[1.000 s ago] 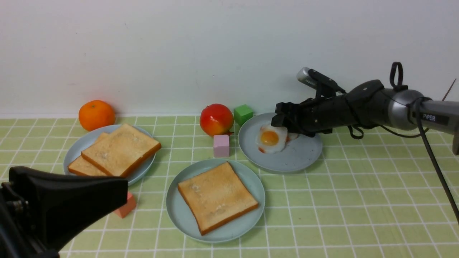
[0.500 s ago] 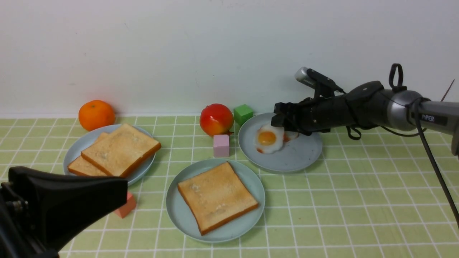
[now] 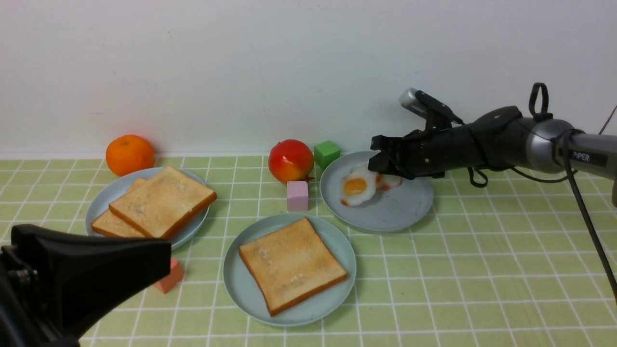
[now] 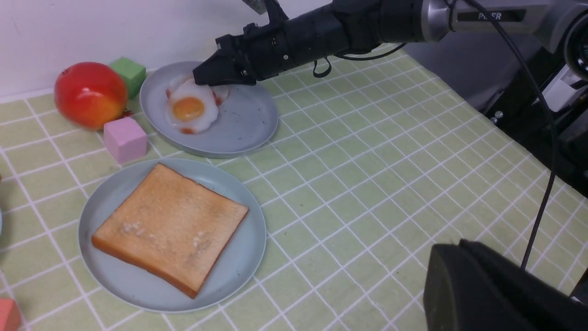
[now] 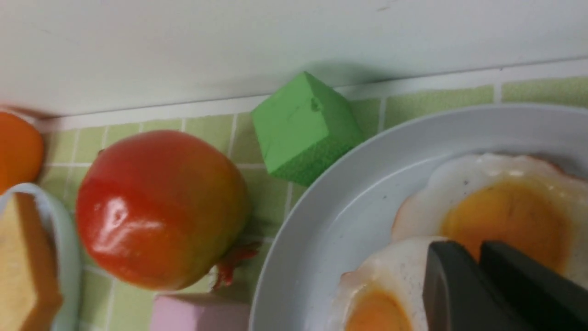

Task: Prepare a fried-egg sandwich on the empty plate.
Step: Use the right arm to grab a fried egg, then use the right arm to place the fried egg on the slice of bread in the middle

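A: From the front, your right gripper (image 3: 377, 164) is pinched on the far right-hand rim of the wavy white toy fried egg with the orange yolk (image 3: 355, 189). That egg lies on the grey-blue round plate (image 3: 405, 207) near the far edge of the green tiled tabletop (image 3: 482, 270), right of middle.

B: Your left gripper (image 3: 154, 260) sits clenched and empty near the front left corner. The pale teal-green round plate (image 3: 238, 289), toward the front edge, carries one golden-brown square toast slice (image 3: 291, 265).

A: Left wrist view: a second white toy egg with reddish edges (image 4: 222, 94) pokes out from under the first, right below your right gripper.

B: Right wrist view: both eggs overlap at the black fingertips (image 5: 459, 285). I judge your bite thin. Lift fast and the rim may slip out. Or the lower egg may drag along and spill onto the tabletop, because the two whites lie pressed together.
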Available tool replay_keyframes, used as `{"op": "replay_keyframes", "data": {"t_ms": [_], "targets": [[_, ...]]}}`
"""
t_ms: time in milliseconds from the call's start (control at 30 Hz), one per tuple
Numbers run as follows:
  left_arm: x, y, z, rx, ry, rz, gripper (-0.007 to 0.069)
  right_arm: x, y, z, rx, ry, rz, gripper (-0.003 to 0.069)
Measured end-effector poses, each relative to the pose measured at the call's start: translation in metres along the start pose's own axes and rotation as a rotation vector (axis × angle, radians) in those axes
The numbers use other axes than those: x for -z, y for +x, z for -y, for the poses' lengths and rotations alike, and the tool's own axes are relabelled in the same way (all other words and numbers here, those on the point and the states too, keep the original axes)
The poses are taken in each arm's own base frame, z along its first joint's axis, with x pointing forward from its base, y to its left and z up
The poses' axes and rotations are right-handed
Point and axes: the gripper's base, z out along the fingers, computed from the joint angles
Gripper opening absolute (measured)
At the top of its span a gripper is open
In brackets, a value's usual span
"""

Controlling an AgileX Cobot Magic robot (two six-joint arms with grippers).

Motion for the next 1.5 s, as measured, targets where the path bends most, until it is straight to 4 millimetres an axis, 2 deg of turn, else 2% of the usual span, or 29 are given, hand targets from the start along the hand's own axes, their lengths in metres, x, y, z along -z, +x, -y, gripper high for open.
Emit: {"op": "replay_keyframes", "data": {"t_ms": [167,233,300,367,467,500,533,600,667,700,767,967,1167,1267,1300,1400,1467,1500], "targets": [[0.000,0.000,-0.001,-0.008,-0.005,-0.001,-0.0003,0.017,-0.008,-0.007,-0.011,-0.106,-0.034,0.0074],[0.000,0.000,-0.001,-0.026,-0.015,0.000,-0.0003,0.038,-0.019,-0.019,0.013,-0.173,-0.032,0.0074],[0.000,0.000,-0.002,-0.038,-0.022,0.000,-0.0003,0.049,-0.023,-0.028,0.032,-0.211,-0.040,0.0074],[0.000,0.000,-0.003,-0.051,-0.030,0.001,-0.0001,0.066,-0.024,-0.047,0.065,-0.274,-0.065,0.0074],[0.000,0.000,-0.004,-0.074,-0.043,0.002,0.0000,0.080,-0.005,-0.075,0.096,-0.369,-0.168,0.0074],[0.000,0.000,-0.004,-0.083,-0.048,0.002,0.0001,0.081,0.010,-0.088,0.105,-0.395,-0.217,0.0074],[0.000,0.000,-0.005,-0.085,-0.050,0.002,0.0001,0.082,0.011,-0.088,0.104,-0.394,-0.220,0.0074],[0.000,0.000,-0.005,-0.098,-0.057,0.003,0.0002,0.078,0.042,-0.107,0.123,-0.403,-0.288,0.0074],[0.000,0.000,-0.006,-0.105,-0.061,0.002,0.0004,0.072,0.059,-0.110,0.126,-0.386,-0.312,0.0074],[0.000,0.000,-0.006,-0.112,-0.066,0.002,0.0004,0.064,0.074,-0.113,0.127,-0.364,-0.319,0.0074],[0.000,0.000,-0.006,-0.120,-0.070,0.002,0.0004,0.052,0.088,-0.114,0.115,-0.323,-0.294,0.0074],[0.000,0.000,-0.007,-0.131,-0.077,-0.002,0.0004,0.031,0.094,-0.108,0.056,-0.256,-0.191,0.0074],[0.000,0.003,-0.008,-0.133,-0.083,-0.033,0.0006,0.024,0.096,-0.102,-0.037,-0.232,-0.188,0.0094],[0.000,0.004,-0.008,-0.133,-0.085,-0.044,0.0006,0.023,0.099,-0.102,-0.047,-0.238,-0.216,0.0165],[0.000,0.004,-0.008,-0.133,-0.085,-0.044,0.0006,0.023,0.100,-0.102,-0.047,-0.238,-0.219,0.0165],[0.000,0.004,-0.008,-0.133,-0.085,-0.044,0.0006,0.023,0.103,-0.102,-0.022,-0.241,-0.245,0.0272],[0.000,0.004,-0.008,-0.133,-0.085,-0.044,0.0008,0.024,0.104,-0.101,-0.006,-0.234,-0.263,0.0325],[0.000,0.004,-0.008,-0.133,-0.085,-0.044,0.0008,0.024,0.104,-0.101,-0.002,-0.232,-0.264,0.0329]]}}
